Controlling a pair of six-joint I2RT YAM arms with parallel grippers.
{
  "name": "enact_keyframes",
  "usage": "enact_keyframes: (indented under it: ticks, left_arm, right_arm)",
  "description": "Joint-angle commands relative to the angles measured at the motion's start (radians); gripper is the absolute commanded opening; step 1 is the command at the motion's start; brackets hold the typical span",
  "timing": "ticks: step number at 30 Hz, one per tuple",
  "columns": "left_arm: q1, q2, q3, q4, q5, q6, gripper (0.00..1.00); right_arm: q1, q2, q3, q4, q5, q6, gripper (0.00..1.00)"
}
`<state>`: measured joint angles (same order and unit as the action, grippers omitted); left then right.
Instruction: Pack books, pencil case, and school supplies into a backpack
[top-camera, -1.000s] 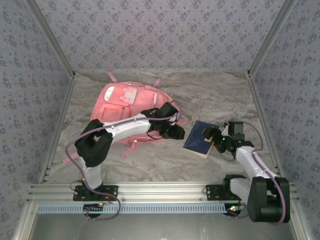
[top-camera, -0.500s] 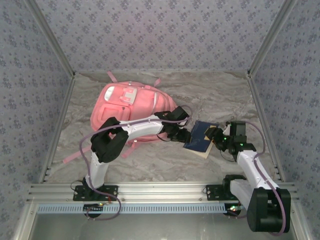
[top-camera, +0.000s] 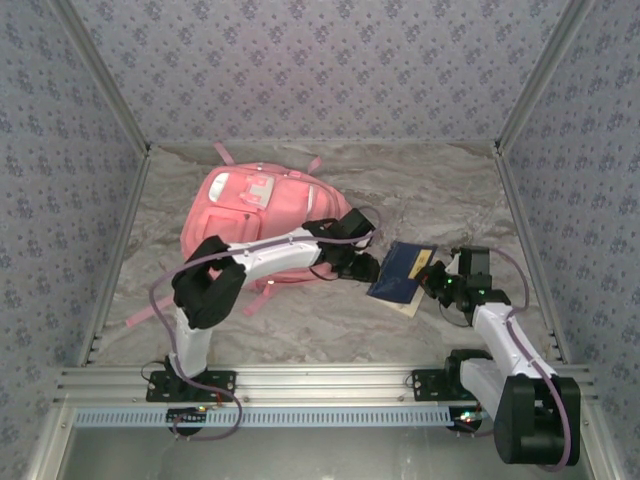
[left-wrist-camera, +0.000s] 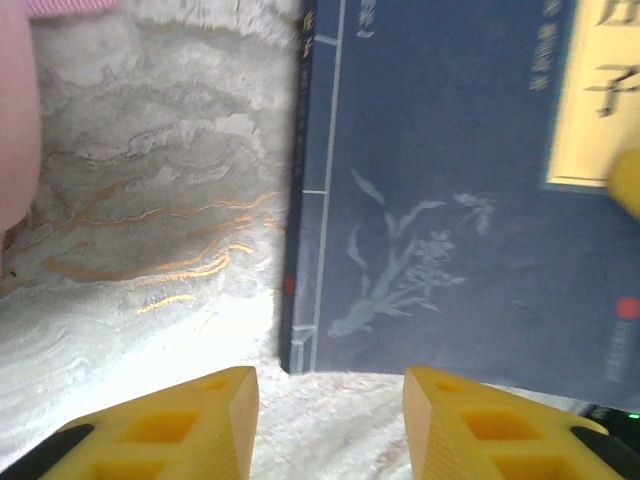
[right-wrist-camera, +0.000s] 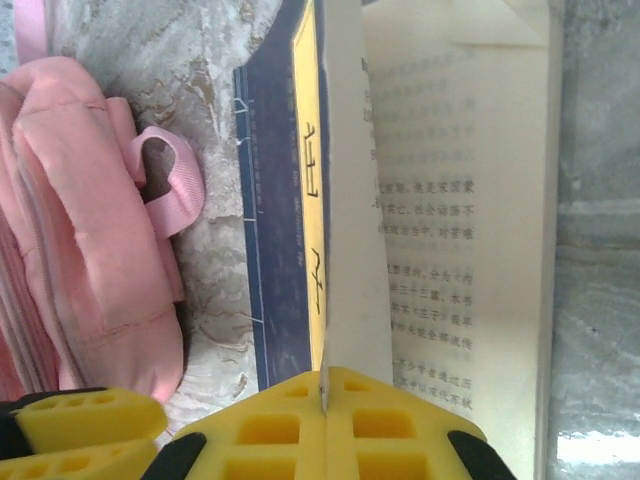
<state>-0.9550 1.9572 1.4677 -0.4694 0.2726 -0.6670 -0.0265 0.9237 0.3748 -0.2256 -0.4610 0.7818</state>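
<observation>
A flat dark navy book with pale print and a yellow title label lies on the grey-white marbled surface, right of centre. It sits just beside the lower right end of the large pink fabric backpack with white trim, which rests flat on the surface to the book's left.

The right end effector is at the book's right edge. In the right wrist view its yellow fingers are pressed together on a thin leaf of the dark navy book, seen edge-on. The navy cover lies to the left of that leaf and a cream page of printed text is exposed to its right.

The left end effector sits at the book's left edge, next to the backpack. In the left wrist view its two yellow fingers stand apart with nothing between them, pointing at the book's near edge without touching it.
</observation>
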Motion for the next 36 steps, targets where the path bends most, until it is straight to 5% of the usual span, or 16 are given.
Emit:
enact_keyframes:
  ticks: [1,12,20,27,36]
  left_arm:
    - [0.03,-0.114,-0.051,0.014,0.009,-0.036,0.45]
    - [0.11,-0.316,-0.303,0.19,0.089,-0.202,0.51]
    - [0.143,-0.319,-0.473,0.455,0.194,-0.393,0.54]
    - [0.142,-0.287,-0.488,0.5,0.233,-0.433,0.55]
    - [0.138,-0.273,-0.471,0.382,0.145,-0.353,0.55]
  right_arm:
    - [-0.003,-0.038,0.038,-0.035,-0.011,0.013,0.0]
    - [0.07,-0.097,0.122,0.04,-0.111,0.203,0.0]
    - [0.221,-0.105,0.219,0.034,-0.059,0.255,0.0]
    - [0.252,-0.172,0.101,0.117,-0.121,0.345,0.0]
    - [0.24,-0.23,-0.066,-0.178,0.147,0.133,0.01]
